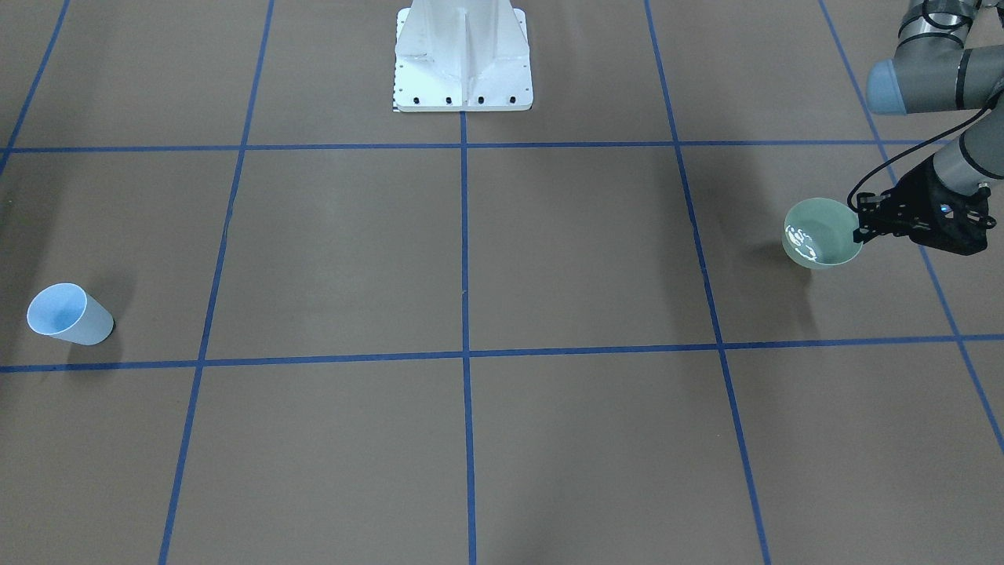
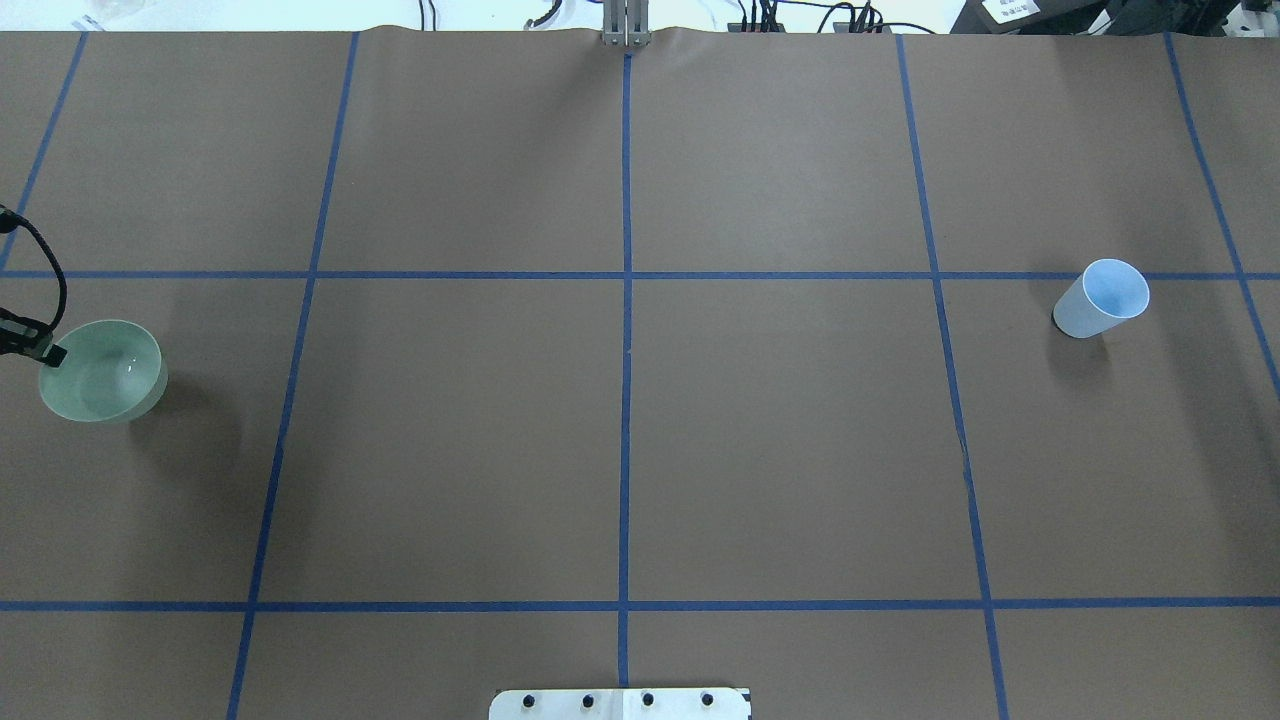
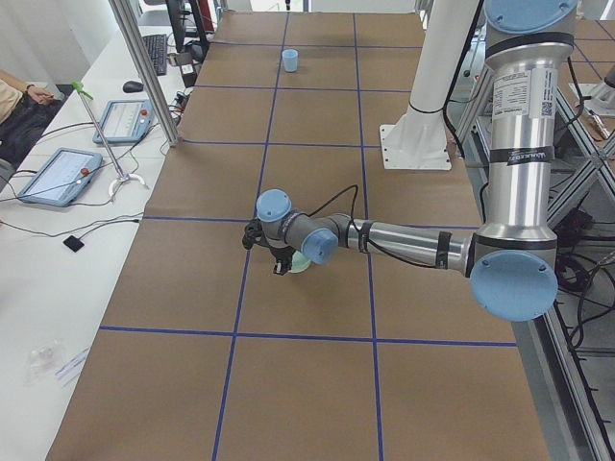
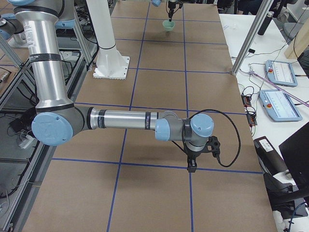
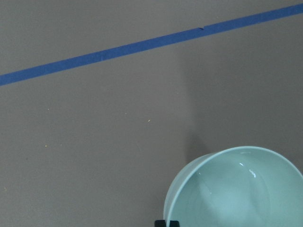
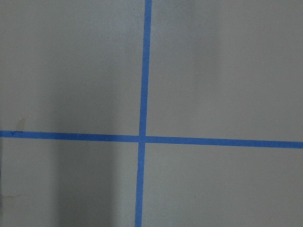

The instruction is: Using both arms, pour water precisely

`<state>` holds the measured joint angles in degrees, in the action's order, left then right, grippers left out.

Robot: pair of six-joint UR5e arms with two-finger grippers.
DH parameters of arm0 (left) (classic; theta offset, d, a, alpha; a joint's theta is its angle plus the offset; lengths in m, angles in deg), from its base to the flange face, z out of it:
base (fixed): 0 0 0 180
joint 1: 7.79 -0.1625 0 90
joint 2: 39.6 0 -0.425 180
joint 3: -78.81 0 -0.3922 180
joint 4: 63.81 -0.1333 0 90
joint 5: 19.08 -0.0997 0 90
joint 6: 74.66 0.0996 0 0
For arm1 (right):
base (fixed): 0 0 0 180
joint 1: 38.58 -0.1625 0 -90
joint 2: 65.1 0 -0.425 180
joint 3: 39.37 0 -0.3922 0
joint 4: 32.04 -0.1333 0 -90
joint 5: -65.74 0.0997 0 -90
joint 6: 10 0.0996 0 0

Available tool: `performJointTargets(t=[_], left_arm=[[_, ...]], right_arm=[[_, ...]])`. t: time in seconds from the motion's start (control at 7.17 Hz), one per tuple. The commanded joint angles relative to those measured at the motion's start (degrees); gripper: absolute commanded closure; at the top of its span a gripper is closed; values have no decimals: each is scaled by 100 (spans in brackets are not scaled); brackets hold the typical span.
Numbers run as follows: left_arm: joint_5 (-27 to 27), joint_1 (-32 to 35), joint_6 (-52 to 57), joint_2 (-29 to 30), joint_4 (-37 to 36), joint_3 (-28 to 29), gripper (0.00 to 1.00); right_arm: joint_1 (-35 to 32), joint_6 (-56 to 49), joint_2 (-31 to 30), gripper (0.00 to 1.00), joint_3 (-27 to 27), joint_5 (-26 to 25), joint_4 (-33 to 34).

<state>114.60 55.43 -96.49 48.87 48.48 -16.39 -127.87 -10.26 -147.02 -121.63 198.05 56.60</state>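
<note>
Your left claw was clenched on the rim of the pale green bowl, gripping it on the side nearest its arm. The water lay in the bottom of that bowl, showing only as white glints. The bowl sat at the robot's left end of the worktop; whether it rested there or hung just above, you could not tell. The light blue cup stood upright, well apart at the opposite end. Your right claw pointed down above a crossing of blue tape lines. The side view did not show whether it was released or clenched.
</note>
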Motion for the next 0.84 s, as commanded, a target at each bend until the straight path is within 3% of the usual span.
performJointTargets(t=[0.0, 0.14, 0.28, 0.42, 0.7], left_arm=[[0, -3, 4, 144, 108, 237, 100], [0, -12, -5, 179, 292, 387, 100], [0, -3, -14, 249, 320, 406, 80], [0, -3, 3, 259, 329, 441, 42], [0, 14, -14, 259, 337, 406, 16]], right_arm=[[0, 0, 0, 0, 0, -4, -13], [0, 0, 0, 0, 0, -13, -13], [0, 0, 9, 0, 0, -22, -13], [0, 0, 9, 0, 0, -22, -13], [0, 0, 0, 0, 0, -22, -22]])
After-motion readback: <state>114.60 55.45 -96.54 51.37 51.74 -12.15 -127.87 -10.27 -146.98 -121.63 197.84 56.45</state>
